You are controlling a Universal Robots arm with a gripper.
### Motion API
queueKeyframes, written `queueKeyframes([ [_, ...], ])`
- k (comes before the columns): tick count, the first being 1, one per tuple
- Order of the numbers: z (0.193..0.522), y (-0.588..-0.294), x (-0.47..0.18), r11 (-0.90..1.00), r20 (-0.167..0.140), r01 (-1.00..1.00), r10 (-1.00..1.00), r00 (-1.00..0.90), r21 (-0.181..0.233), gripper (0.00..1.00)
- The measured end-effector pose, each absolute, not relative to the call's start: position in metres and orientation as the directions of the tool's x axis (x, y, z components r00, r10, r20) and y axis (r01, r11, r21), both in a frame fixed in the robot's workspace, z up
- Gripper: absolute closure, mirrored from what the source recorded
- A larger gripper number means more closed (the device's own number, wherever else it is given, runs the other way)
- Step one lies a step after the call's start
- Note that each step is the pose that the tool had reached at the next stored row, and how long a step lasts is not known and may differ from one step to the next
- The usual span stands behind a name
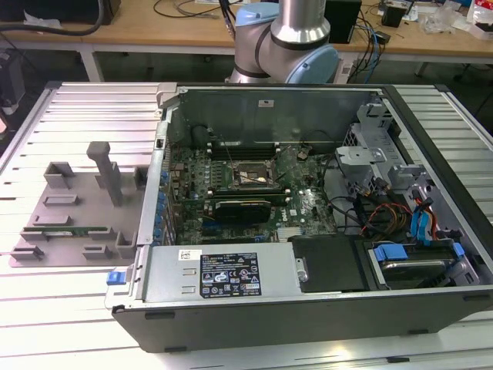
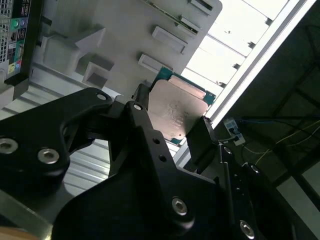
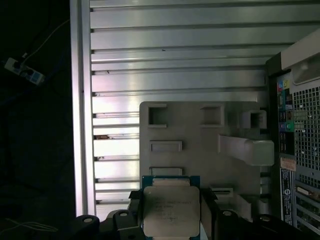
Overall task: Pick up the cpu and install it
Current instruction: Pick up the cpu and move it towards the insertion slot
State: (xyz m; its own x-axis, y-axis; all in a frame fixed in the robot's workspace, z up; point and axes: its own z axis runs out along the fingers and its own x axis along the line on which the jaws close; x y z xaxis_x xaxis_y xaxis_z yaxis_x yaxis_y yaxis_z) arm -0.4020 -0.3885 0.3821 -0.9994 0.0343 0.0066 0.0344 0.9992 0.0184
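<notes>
The cpu is a small square chip with a silvery top and a thin green rim. In both wrist views it sits between the black fingers of my gripper, which is shut on its two opposite edges. The second wrist view shows the cpu tilted in the gripper, held in the air above the grey tray. In the first wrist view the grey tray lies below the chip. The black socket frame sits open on the motherboard inside the computer case.
In the exterior view the grey tray with its raised blocks lies on the slatted metal table, on the exterior view's left of the case. A green memory stick rests in the tray. The arm's base stands behind the case. Cables and drive bays fill the case's right side.
</notes>
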Motion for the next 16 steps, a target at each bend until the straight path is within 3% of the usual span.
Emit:
queueKeyframes([
  [16, 0.382, -0.389, -0.38, 0.999, 0.007, 0.034, 0.034, -0.999, 0.018, 0.45],
])
